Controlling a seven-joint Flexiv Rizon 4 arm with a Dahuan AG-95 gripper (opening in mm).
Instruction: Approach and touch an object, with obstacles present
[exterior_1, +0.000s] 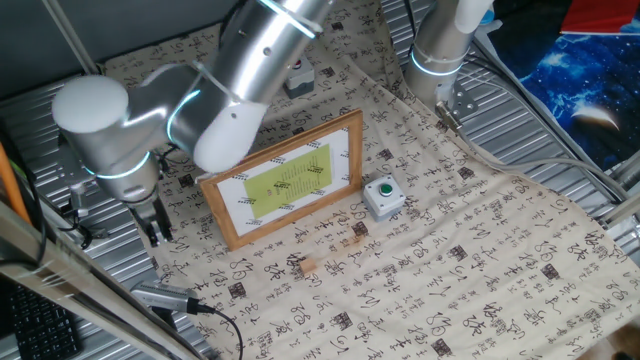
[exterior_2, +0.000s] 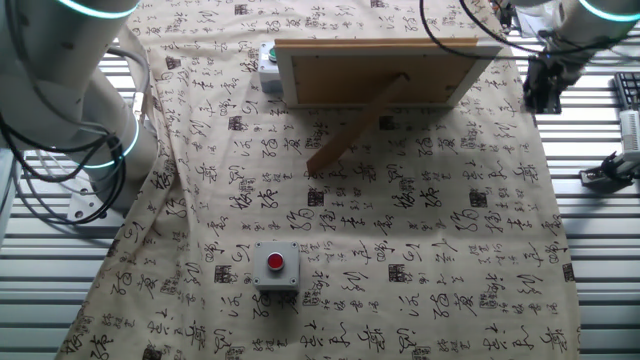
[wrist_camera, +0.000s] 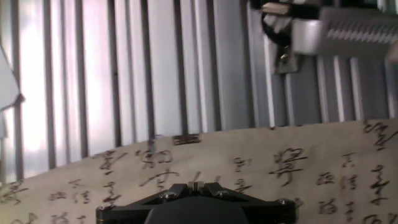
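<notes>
The tiny tan wooden cube lies on the patterned cloth in front of the picture frame, which stands propped on its rear leg. In the other fixed view only the frame's back shows and the cube is hidden behind it. My gripper hangs at the cloth's left edge, left of the frame and well away from the cube. It also shows in the other fixed view. In the hand view the fingertips meet with nothing between them, above the cloth's edge.
A grey box with a green button stands right of the frame. A grey box with a red button sits behind it. Slatted metal table surrounds the cloth. A small device with a cable lies near my gripper. A second arm's base stands at the back.
</notes>
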